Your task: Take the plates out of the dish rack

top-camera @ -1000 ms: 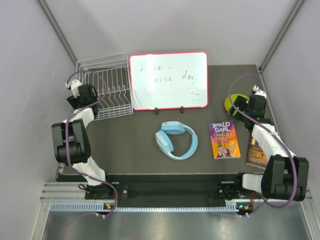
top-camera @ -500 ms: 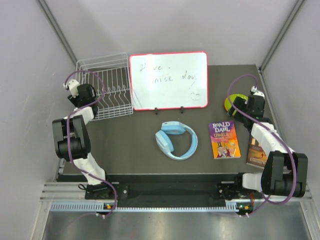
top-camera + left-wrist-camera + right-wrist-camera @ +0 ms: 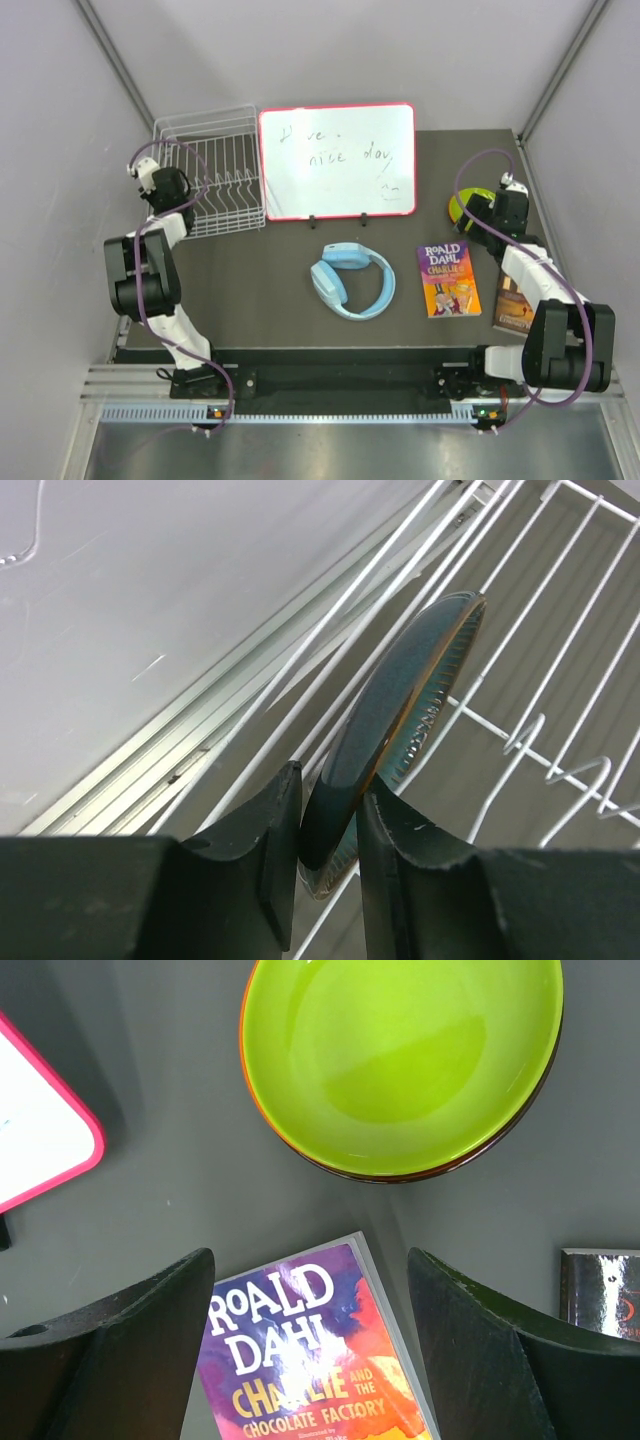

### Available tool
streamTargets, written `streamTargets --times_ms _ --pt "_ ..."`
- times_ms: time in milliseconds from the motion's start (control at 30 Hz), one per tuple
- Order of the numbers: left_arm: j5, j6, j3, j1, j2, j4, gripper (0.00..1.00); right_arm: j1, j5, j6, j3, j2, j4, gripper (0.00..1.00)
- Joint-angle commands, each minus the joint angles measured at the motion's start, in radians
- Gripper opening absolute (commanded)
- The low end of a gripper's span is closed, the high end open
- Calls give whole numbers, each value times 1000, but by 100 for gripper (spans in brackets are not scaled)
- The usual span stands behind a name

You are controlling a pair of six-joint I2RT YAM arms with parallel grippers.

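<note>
Plate stands edge-on, rim pinched within left claw, against dish rack wires.

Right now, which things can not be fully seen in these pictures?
Teal plate: top view, hidden by the left arm; left wrist, lower part covered by the left pincer.
Green plate: top view, partly under the right arm.
Dark book: right wrist, cut by edge.
</note>
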Motion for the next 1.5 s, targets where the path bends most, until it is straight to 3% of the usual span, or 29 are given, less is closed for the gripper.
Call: streamTargets --times_ms 0,133,367,633,800,900,1067,1233,1300,1467 --pt "36 38 -17 1 -78 85 0 7 -1 -11 -6 -18 27 78" --pt "78 183 -66 -11 -133 203 0 7 -1 -8 -6 -39 17 78" --pt "1 276 -157 -32 -259 329 0 8 -1 -8 -5 -88 -19 79" --pt "-53 307 -172 -62 -336 339 0 8 7 -17 -5 -163 -77 79" --pt "-42 239 -139 -71 -442 217 0 8 8 -13 -2 -221 -115 80" --pt "10 169 -111 -71 -506 92 0 8 1 -8 8 -269 -160 79" --pt "267 -41 -73 -81 -609 -103 0 8 -103 10 11 -381 -187 86" --pt "587 -274 -129 -109 -672 -125 0 13 -479 87 -3 -409 -88 91" --pt "668 -331 -155 -166 -676 -117 0 28 -576 148 -20 -393 4 91" --pt "704 -365 -188 -382 -681 -76 0 146 -569 245 -35 -380 135 91"
